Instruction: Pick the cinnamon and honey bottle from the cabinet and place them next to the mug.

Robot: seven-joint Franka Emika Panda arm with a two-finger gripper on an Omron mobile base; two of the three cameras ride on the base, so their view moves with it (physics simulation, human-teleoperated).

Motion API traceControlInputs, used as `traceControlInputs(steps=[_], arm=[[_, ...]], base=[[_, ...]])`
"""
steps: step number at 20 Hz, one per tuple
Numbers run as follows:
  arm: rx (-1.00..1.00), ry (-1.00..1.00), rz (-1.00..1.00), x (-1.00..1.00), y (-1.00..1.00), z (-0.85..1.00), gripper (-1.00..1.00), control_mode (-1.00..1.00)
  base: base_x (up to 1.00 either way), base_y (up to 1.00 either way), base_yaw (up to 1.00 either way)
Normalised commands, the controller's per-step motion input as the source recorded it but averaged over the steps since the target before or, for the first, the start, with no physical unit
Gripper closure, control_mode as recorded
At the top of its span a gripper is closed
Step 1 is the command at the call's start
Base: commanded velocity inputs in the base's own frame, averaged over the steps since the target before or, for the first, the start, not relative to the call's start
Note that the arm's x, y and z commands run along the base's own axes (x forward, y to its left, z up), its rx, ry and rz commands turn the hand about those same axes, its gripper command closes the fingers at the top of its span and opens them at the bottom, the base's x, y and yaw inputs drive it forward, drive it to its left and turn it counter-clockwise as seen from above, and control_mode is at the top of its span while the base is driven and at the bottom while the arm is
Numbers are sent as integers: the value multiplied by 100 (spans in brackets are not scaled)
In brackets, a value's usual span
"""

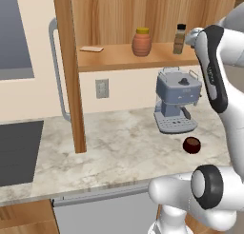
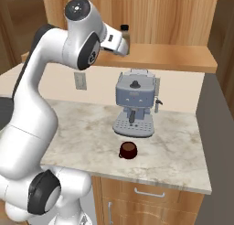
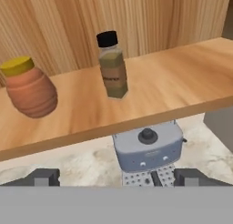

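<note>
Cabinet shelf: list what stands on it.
On the cabinet shelf: honey bottle, cinnamon, a flat pale item. The arm hides the shelf's right end.

orange honey bottle (image 3: 31, 92), yellow lid

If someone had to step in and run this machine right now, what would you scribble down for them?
Pincer: open, holding nothing, raised in front of the cabinet shelf.
Cinnamon: upright on the shelf, untouched.
Honey bottle: on the same shelf, apart from the cinnamon.
Mug: on the counter in front of the coffee machine.
Done: nothing moved yet.
Left: grab the cinnamon, set it by the mug, then do the same with the honey bottle.
</note>
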Motion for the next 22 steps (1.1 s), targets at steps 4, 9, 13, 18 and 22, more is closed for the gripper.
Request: traceControlInputs(steps=[4, 9, 13, 18, 22], arm=[[0, 0, -10, 74, 15, 0, -100, -100], [0, 0, -5, 56, 2, -5, -100, -100], [0, -5, -2, 26, 0, -7, -100, -100], [0, -15, 0, 22, 0, -2, -100, -100], [0, -10, 0, 5, -2, 0, -100, -100]], base=[[0, 0, 0], [0, 0, 0], [0, 0, 0], [0, 0, 0], [0, 0, 0]])
